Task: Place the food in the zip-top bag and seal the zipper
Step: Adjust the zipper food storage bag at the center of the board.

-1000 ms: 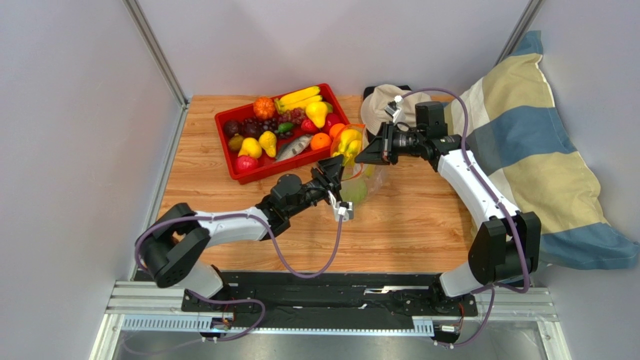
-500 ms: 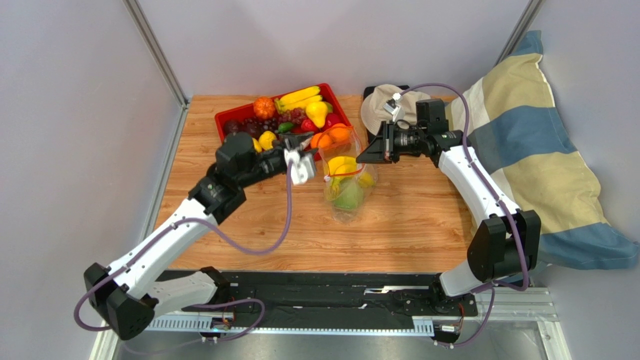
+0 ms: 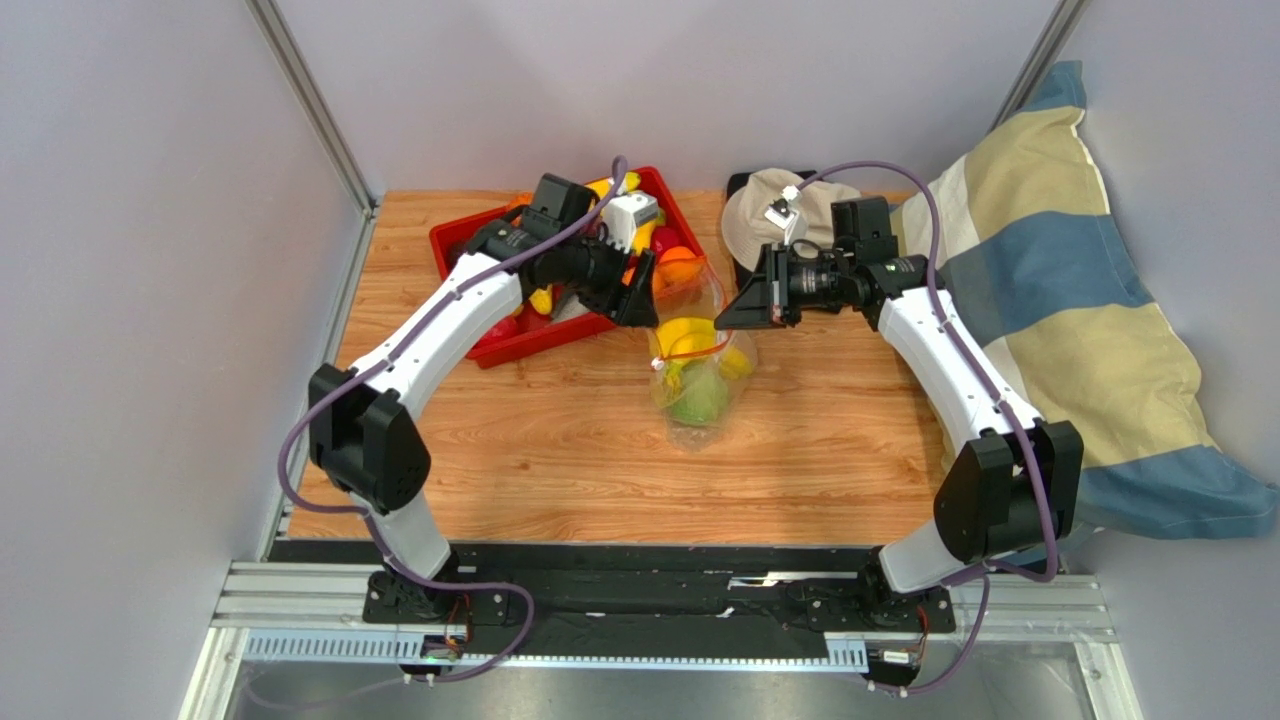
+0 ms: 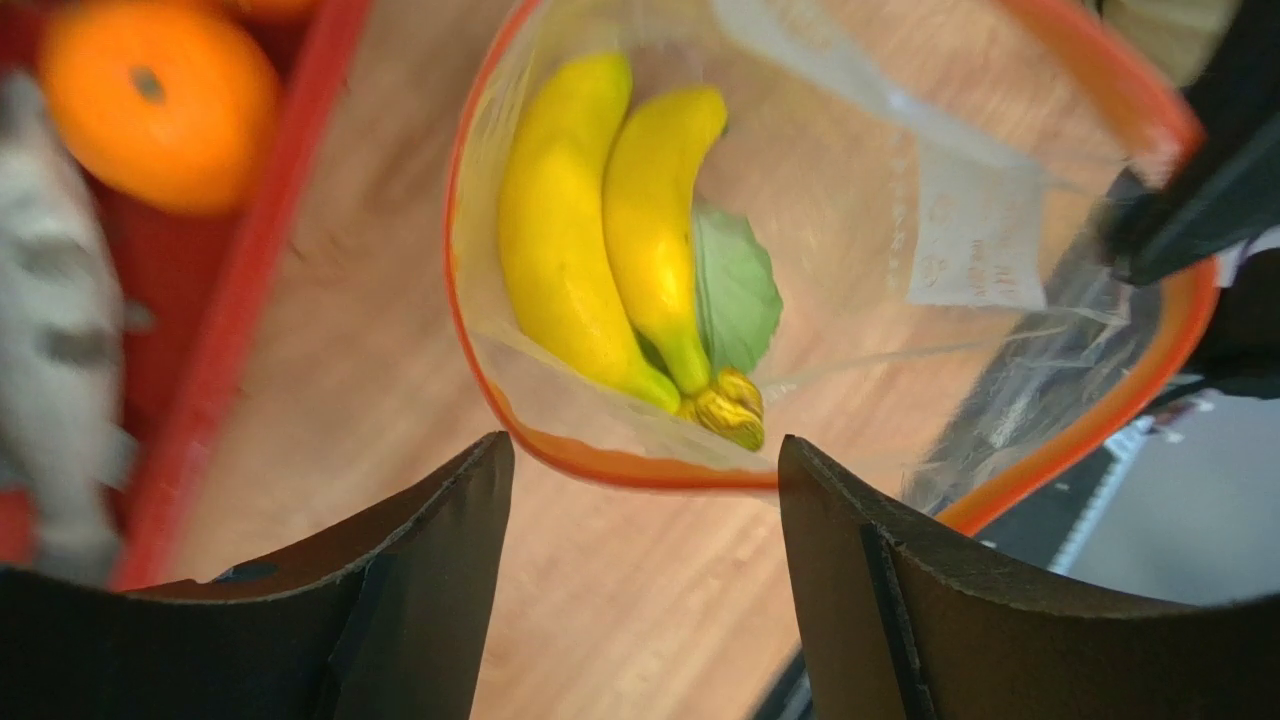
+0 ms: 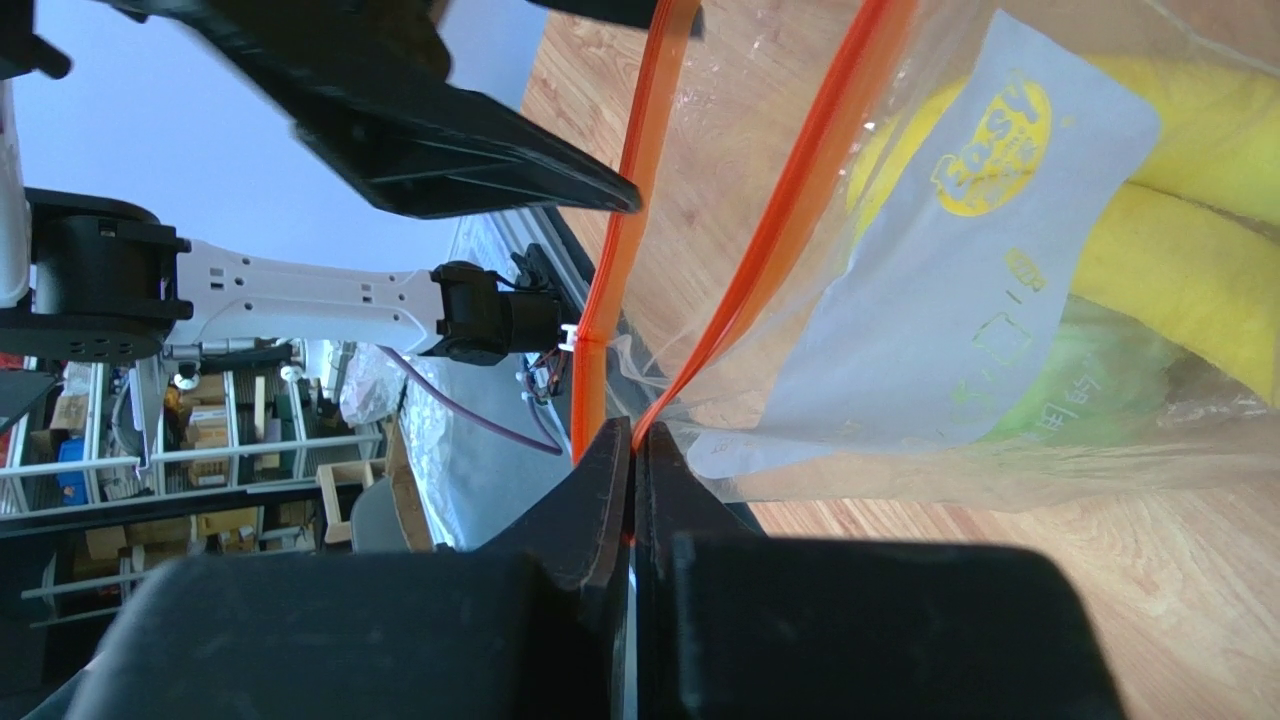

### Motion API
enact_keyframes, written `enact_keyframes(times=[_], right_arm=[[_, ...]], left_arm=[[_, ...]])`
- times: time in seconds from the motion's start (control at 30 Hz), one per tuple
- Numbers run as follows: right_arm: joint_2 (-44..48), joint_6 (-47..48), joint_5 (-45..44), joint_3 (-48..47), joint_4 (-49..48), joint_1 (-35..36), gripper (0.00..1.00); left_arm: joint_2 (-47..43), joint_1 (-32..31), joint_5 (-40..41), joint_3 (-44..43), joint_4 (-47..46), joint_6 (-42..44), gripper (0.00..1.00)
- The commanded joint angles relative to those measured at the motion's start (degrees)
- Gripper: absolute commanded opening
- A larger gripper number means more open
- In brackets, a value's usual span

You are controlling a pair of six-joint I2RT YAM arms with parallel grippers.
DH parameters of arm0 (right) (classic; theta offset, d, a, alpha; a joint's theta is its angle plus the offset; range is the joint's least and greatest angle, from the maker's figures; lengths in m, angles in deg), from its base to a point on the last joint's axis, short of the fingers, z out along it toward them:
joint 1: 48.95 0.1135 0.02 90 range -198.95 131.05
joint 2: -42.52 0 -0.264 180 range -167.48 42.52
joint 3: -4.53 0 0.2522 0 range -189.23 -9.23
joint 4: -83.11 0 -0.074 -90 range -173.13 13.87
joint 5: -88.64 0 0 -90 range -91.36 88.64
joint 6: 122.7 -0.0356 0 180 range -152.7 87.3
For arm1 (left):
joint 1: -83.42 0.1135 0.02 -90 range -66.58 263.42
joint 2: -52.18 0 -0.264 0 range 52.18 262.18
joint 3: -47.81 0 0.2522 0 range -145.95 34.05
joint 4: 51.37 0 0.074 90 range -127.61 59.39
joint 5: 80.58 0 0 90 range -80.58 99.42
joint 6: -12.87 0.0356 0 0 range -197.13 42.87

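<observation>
**Bag partly filled, mouth unsealed**

The zip-top bag [image 3: 696,383] is held upright over the wooden surface [image 3: 571,450] just beside the red tray [image 4: 263,255], its mouth facing up and gaping wide. Inside it are a pair of yellow bananas [image 4: 579,240] and a green piece [image 4: 739,285]. More may be hidden under them.

The right end effector [image 5: 631,450] is clamped tight on the bag's rim at the orange-red zipper [image 5: 619,270], holding the mouth up. The left end effector [image 4: 643,465] hovers over the opening with its fingers well apart and nothing between them.

Much of the food is not yet bagged: an orange [image 4: 158,98], a grey fish [image 4: 53,360] and other pieces sit in the tray. Loading looks only partly done, and the zipper has yet to be closed.
</observation>
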Motion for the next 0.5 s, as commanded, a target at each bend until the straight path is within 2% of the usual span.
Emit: enact_keyframes(times=[0.0,0.03,0.07,0.13,0.17,0.2,0.3,0.47], right_arm=[[1.5,1.8,1.0,-1.9,0.5,-0.2,0.00],[1.8,1.8,0.9,-1.6,0.5,0.0,0.00],[1.9,1.9,0.7,-1.4,0.6,0.0,0.00],[2.9,1.9,0.0,-1.2,1.3,-0.1,0.00],[3.3,2.0,-0.3,-1.0,1.5,-0.2,0.00],[3.8,1.9,-0.8,-1.0,2.4,-0.1,0.00],[5.9,2.0,-2.7,-2.3,5.0,-0.2,0.00],[8.6,2.6,-7.8,-3.7,7.6,0.0,0.00]], left_arm=[[1.8,-0.1,-2.2,-2.3,6.3,-12.1,0.71],[2.0,-0.2,-3.3,-2.3,5.9,-12.8,0.67],[2.2,-0.4,-4.7,-2.3,5.4,-12.6,0.47],[2.1,-0.4,-6.7,-2.8,5.6,-11.6,0.25],[1.8,-0.5,-7.7,-2.9,5.9,-10.8,0.06],[0.2,-0.6,-9.3,-2.9,6.1,-8.5,0.00],[-3.8,-2.4,-11.6,-3.7,8.6,-3.4,0.00],[-7.7,-2.4,-12.9,-1.6,10.0,-1.4,0.00]])
